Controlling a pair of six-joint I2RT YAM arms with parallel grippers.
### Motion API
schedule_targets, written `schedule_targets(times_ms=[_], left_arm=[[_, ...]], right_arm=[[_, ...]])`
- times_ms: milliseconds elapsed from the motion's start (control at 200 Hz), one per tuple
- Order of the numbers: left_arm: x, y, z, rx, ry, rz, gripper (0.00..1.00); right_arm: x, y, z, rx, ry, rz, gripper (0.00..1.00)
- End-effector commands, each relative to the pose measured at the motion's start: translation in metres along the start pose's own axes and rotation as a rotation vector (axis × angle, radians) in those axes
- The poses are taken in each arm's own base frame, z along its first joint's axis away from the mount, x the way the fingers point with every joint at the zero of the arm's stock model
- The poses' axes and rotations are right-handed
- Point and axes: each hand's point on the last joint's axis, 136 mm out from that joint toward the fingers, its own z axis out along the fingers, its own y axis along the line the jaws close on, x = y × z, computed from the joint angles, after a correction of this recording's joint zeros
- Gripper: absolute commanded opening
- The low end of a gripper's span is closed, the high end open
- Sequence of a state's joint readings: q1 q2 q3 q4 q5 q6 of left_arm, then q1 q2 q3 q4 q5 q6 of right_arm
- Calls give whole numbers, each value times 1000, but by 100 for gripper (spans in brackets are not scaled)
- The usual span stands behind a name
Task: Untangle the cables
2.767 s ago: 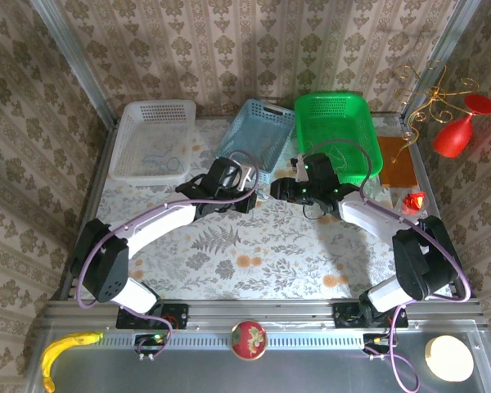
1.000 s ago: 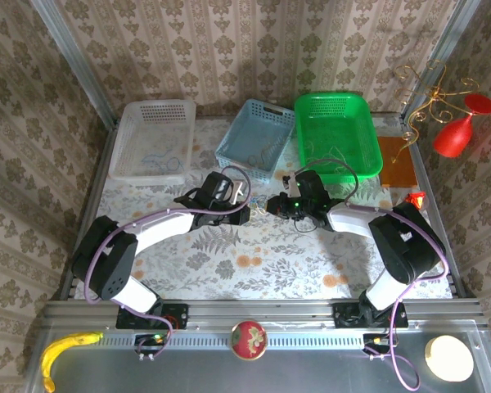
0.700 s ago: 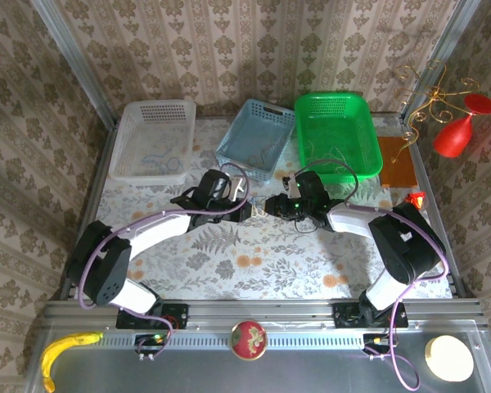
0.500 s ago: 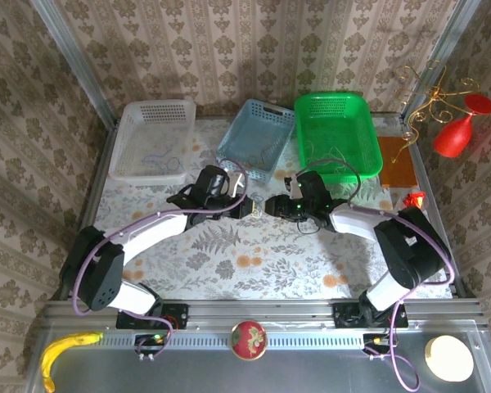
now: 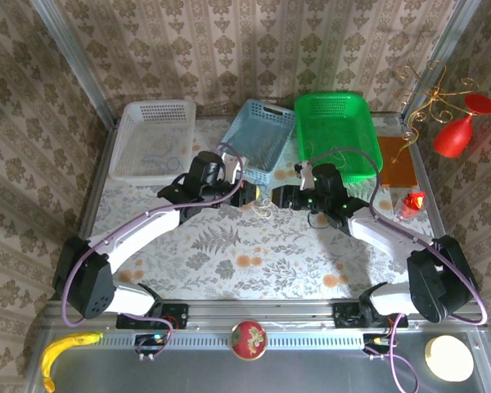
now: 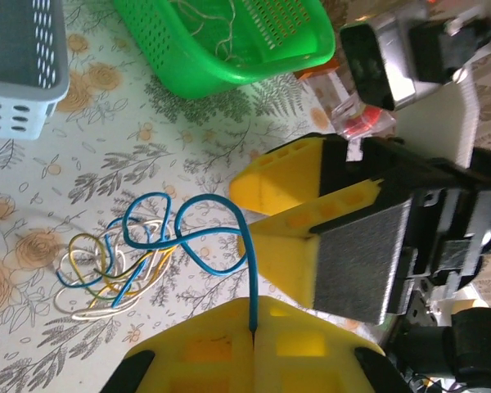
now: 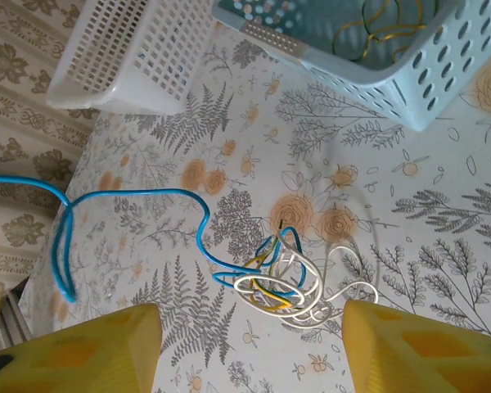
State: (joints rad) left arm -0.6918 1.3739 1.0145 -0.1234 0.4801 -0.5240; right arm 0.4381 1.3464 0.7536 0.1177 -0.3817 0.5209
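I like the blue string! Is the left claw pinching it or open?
Pinching it. The left gripper has its yellow fingers pressed together, and the blue cable disappears into the seam between them.

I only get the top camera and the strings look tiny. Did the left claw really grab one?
Observer: Yes. In the left wrist view the left gripper is shut on the blue cable, which comes out of its closed jaws.
Operator: Is the other claw holding something too?
Observer: No. In the right wrist view the right gripper is open, its jaws wide apart with nothing between them.
Operator: What does the messy bit look like?
Observer: The knot lies on the table, with blue, white and yellow loops wound together.
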Motion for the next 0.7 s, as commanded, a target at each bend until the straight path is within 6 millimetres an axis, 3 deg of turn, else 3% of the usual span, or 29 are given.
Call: schedule_targets(times_ms=[0, 375, 695], left_arm=[[-21, -26, -18, 65, -48, 13, 0], [-38, -47, -31, 112, -95, 11, 0], [-49, -64, -39, 166, -136, 2, 0]], right_arm=[[-20, 17, 4, -75, -48, -75, 62], [-34, 36, 23, -156, -126, -122, 64], [-58, 35, 41, -129, -212, -107, 63]])
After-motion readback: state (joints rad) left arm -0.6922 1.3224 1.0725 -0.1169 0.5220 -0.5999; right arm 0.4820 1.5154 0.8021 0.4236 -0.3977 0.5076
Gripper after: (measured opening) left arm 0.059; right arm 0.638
